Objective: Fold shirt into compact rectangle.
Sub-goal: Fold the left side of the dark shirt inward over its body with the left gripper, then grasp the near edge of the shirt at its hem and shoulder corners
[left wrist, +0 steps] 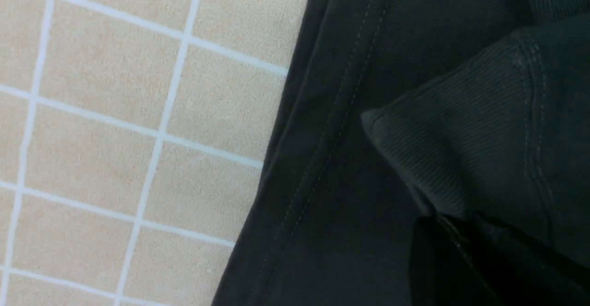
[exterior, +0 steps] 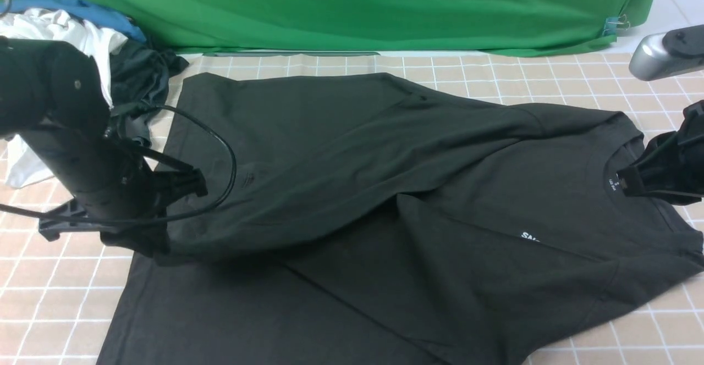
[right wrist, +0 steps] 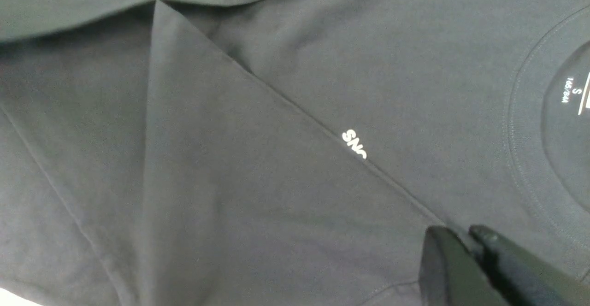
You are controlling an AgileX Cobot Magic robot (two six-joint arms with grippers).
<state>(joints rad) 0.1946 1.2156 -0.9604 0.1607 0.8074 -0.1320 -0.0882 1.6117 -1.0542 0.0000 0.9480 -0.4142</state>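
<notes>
Shirt [exterior: 385, 189] lies spread over the tiled table [exterior: 55, 299] in the front view, collar [exterior: 621, 153] to the right. One sleeve [exterior: 330, 150] stretches across the body to the left claw [exterior: 143, 238], which holds its end raised above the cloth below. At the collar sits the right claw [exterior: 627, 181]. A white garment [exterior: 66, 29] and a dark grey garment [exterior: 137, 73] lie heaped far left, before a green cloth [exterior: 385, 7].

Left wrist view: the ribbed cuff [left wrist: 461, 149] runs into the dark claw, clamped there, above a stitched hem [left wrist: 322, 135].

Right wrist view: the fingers [right wrist: 442, 264] stand together at a diagonal fold edge [right wrist: 276, 94]; I cannot tell whether cloth is between them. White letters [right wrist: 354, 144] show at that fold, and the neck label [right wrist: 571, 94] sits inside the collar.
</notes>
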